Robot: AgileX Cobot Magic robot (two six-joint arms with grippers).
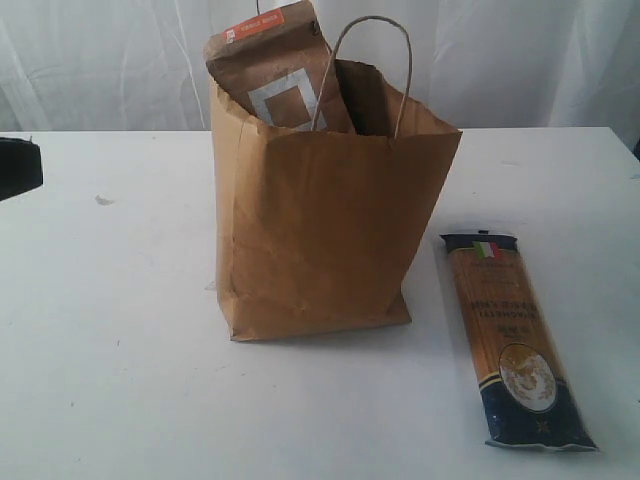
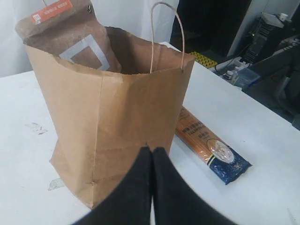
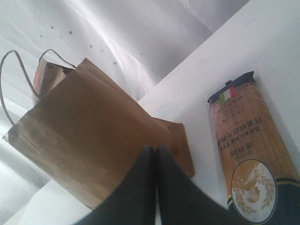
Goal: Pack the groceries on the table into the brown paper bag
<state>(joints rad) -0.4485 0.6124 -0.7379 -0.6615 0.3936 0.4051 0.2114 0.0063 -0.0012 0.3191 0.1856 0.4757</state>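
Center of the exterior frame: brown paper bag (image 1: 320, 230) stands upright and open-topped on the white table (image 1: 100, 350), creased, base slightly splayed. Brown pouch with orange label (image 1: 275, 70) sits inside it at the upper left of the bag mouth, tilted, with its top half poking above the rim, orange label uppermost and a white square outline on its face. Long pasta pack (image 1: 510, 340) lies flat on the table at lower right, near the bag's right side but apart from it, with the flag end toward the back and the dark blue end toward the bottom edge of the frame. Dark shape (image 1: 15, 165) cut off at the left edge is probably part of the left arm, but it is too cropped to be sure. Left gripper (image 2: 151, 151) has its jaws pressed together with nothing between them; the tips are in front of the bag's lower wall, contact unclear. Right gripper (image 3: 155, 150) has its jaws fully closed too and is empty, seen against the bag's bottom corner with the pasta pack beside it.
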